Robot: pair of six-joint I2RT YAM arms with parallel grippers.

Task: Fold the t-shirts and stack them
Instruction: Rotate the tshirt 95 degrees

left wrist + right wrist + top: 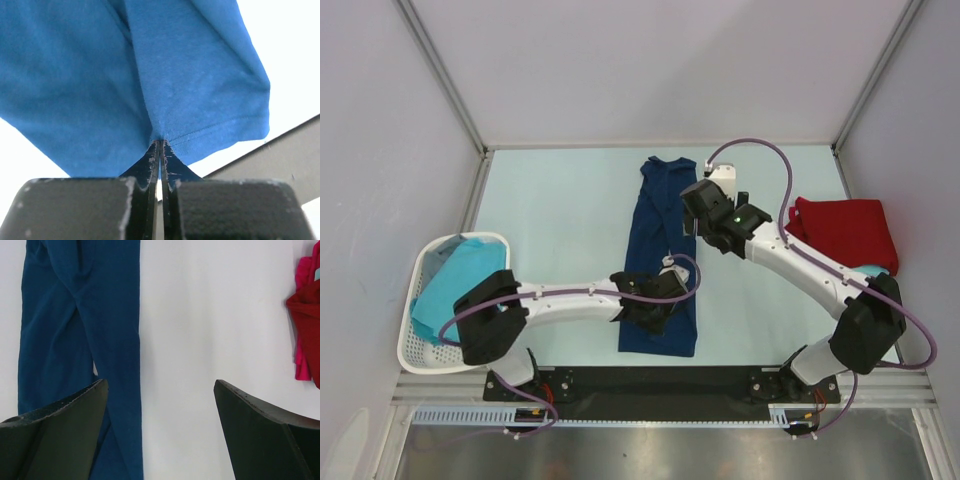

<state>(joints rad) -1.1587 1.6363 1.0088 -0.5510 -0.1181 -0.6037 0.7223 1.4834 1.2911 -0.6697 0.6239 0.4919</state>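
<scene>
Left wrist view: the left gripper (160, 150) is closed, its two black fingers pinched together on the stitched hem of the navy blue cloth t-shirt (165, 75). The cloth puckers at the pinch. The top view shows only the arm lying over the near end of that shirt; the pinch itself is hidden there.

Right wrist view: the right gripper (160, 384) is wide open with nothing between its fingers and bare table beneath. The navy shirt runs past its left finger, and the red cloth t-shirt (306, 315) shows at the right edge. The top view places this gripper just right of the shirt's far half.

Only the top view shows the layout. The navy shirt lies as a long narrow strip, near to far, mid-table.

Surface: a flat pale blue-green tabletop (560, 230), with a black mounting bar (660, 385) at the near edge. Plain pale grey walls stand left, right and far.

Count, near to far:
- Arms: two.
- White perforated plastic basket (412, 350), near left: one, holding one turquoise cloth t-shirt (455, 280).
- Navy shirt: one.
- Red shirt, lying folded at the right: one. A turquoise sliver shows at its near edge; I cannot tell what it is.
</scene>
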